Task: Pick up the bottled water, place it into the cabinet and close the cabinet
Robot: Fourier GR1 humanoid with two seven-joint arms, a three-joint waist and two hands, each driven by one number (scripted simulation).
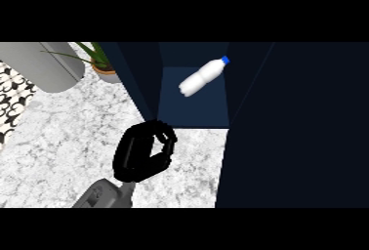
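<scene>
Evenly and softly lit across the pale marbled stone counter (65, 141) at left, without glare. Very dim over the dark navy cabinet (302, 127) at right, its interior a slightly lighter blue. Brightest on the white plastic water bottle (202, 78) far inside. Faint shadow beside the black left hand (144, 151).

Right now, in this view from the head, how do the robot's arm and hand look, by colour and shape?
Only one arm shows. Its forearm is grey with a smooth, boxy shell and comes in from the lower edge. At its end sits the left hand, fully black, with thick, segmented fingers and a thumb. I see no cables, markings or sleeves. The right hand is not in view.
</scene>
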